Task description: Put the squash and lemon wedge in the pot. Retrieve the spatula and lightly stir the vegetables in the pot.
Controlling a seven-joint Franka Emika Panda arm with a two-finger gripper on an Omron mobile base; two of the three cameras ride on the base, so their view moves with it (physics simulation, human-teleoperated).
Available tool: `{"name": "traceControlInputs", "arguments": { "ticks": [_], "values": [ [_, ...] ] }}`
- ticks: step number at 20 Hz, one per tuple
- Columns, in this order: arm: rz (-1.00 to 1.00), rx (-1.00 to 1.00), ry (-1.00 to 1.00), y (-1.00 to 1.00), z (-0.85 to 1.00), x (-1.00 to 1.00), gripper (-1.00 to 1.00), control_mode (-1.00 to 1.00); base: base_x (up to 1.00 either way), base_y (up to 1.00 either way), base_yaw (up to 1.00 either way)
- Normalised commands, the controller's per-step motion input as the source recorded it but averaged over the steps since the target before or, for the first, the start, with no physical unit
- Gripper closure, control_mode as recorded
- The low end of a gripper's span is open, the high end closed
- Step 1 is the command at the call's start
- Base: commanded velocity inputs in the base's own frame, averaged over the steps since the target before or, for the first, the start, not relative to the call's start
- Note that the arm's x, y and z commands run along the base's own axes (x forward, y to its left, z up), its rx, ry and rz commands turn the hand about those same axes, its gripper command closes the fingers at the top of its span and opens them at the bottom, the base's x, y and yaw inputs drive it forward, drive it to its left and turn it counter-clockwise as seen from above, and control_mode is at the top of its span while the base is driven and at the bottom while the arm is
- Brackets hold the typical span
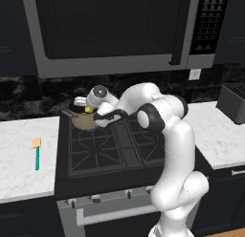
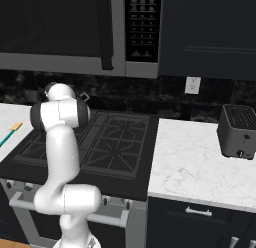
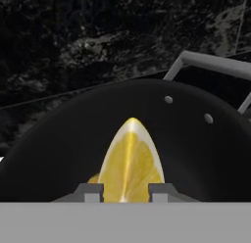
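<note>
A white robot arm reaches over a dark stove to the pot point(image 1: 85, 119) on the far left burner. Its pincer point(image 3: 125, 193) grasps the lemon wedge point(image 3: 128, 163), held point-first just above the pot's dark inside. A sliver of golden-brown beside the wedge may be the squash; this is unclear. The spatula point(image 1: 37, 153) lies untouched on the left worktop point(image 1: 24, 155), well apart, so stirring appears not yet begun. The pot's grey loop handle point(image 3: 211, 65) and the dark back wall stand close beyond; open room lies nearer and leftward.
</note>
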Motion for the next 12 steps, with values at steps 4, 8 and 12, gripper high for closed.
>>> {"name": "traceControlInputs", "arguments": {
  "ticks": [4,8,12],
  "values": [
    [-0.02,0.0,0.04,0.02,-0.05,0.19,1.0,-1.0,0.0,0.0,0.0],
    [-0.02,0.0,0.02,0.09,-0.02,0.05,-1.0,-1.0,0.0,0.0,0.0],
    [0.0,0.0,0.0,0.0,0.0,0.0,-1.0,-1.0,0.0,0.0,0.0]
  ]
}}
